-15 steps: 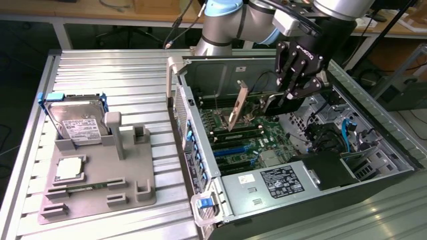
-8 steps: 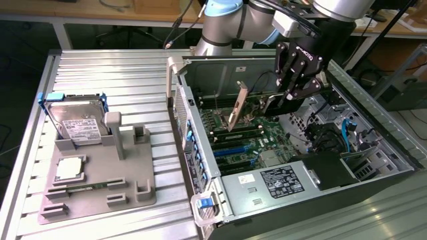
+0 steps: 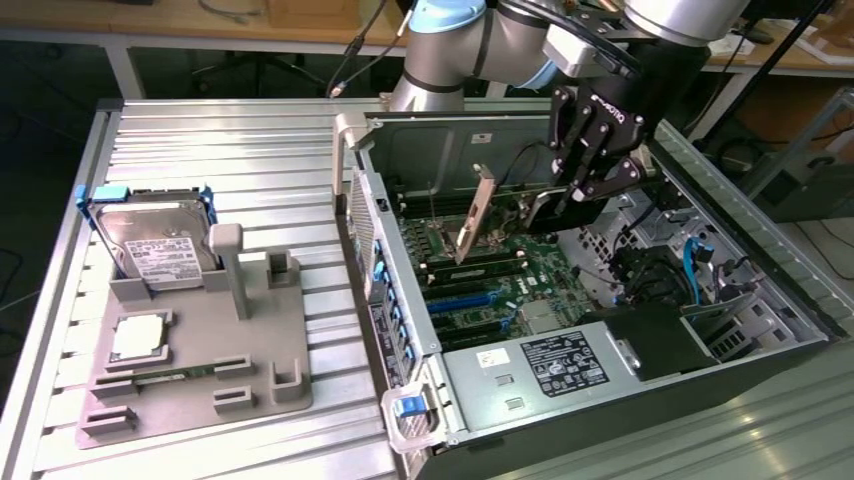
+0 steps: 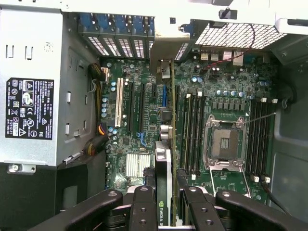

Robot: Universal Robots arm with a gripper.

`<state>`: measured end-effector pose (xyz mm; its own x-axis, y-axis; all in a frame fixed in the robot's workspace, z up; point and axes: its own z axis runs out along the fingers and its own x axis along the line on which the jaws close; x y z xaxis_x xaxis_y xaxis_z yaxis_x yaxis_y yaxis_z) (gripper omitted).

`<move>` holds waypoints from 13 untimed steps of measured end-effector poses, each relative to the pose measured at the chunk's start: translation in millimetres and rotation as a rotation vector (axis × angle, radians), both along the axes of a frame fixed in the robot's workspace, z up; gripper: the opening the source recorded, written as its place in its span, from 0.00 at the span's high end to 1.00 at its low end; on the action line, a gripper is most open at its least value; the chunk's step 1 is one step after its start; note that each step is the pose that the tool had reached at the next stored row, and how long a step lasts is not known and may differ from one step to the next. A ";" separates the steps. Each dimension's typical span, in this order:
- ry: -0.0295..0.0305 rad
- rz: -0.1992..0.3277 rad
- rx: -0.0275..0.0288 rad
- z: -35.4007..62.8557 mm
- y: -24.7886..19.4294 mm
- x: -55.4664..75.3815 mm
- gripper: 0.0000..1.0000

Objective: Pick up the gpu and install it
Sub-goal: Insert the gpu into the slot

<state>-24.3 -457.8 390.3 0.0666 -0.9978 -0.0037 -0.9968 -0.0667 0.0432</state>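
My gripper (image 3: 554, 212) is inside the open computer case (image 3: 400, 320), shut on the gpu (image 3: 477, 212). The card hangs tilted just above the green motherboard (image 3: 501, 285), with its pale metal bracket strip toward the case's rear wall on the exterior view's left. In the wrist view the gpu (image 4: 164, 159) appears edge-on, running from between my two black fingers (image 4: 143, 208) up to its beige bracket (image 4: 166, 50) by the rear slot openings. My gripper (image 4: 166, 211) clamps the card's near end. The card sits over the expansion slots (image 4: 144, 108); whether it touches one I cannot tell.
A grey parts holder (image 3: 254, 385) on the ribbed table carries a silver hard drive (image 3: 158, 248), a processor chip (image 3: 139, 338) and a memory stick (image 3: 167, 377). Inside the case are the power supply (image 3: 561, 362), the processor socket (image 4: 224, 144), memory slots (image 4: 192, 130) and loose cables (image 3: 667, 280).
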 end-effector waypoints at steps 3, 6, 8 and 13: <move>0.0000 0.000 0.0000 -0.3 0.0 0.0 0.73; 0.0000 0.000 0.0000 -0.9 0.0 0.0 0.73; 0.0000 0.000 0.0000 -1.3 0.0 0.0 0.73; 0.0000 0.000 0.0000 -2.3 0.0 0.0 0.73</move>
